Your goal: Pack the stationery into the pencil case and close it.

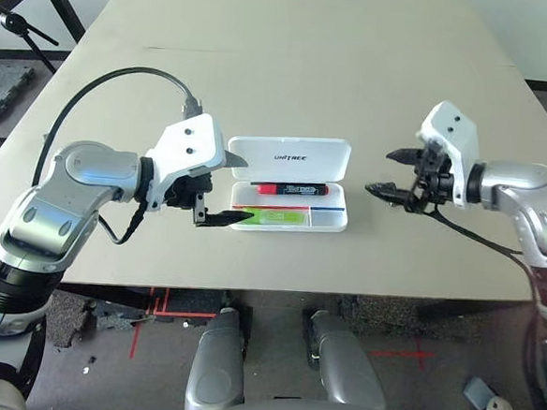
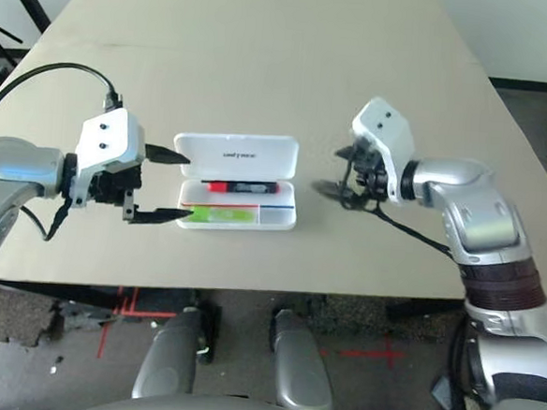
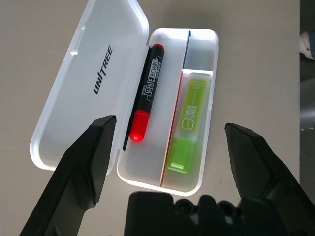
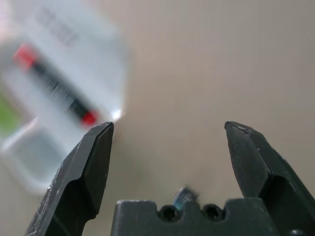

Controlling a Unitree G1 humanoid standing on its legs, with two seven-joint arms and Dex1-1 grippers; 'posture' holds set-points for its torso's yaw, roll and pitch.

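The pencil case (image 3: 197, 49) is light, rigid, slippery plastic; push the lid (image 3: 93, 78) at its free edge. Both grippers, left gripper (image 1: 226, 188) and right gripper (image 1: 393, 173), have their fingers wide open and empty. A small block (image 4: 186, 195), possibly the eraser, is blurred.

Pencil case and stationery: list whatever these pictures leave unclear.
- Small dark block: right wrist view, blurred and half hidden behind the right gripper's base; whether it lies on the table or is held cannot be told.
- Pencil case contents: right wrist view, blurred.
- Marker label: head views, too small to read.
- Pencil case's near left corner: left eye view, covered by the left gripper's lower finger.
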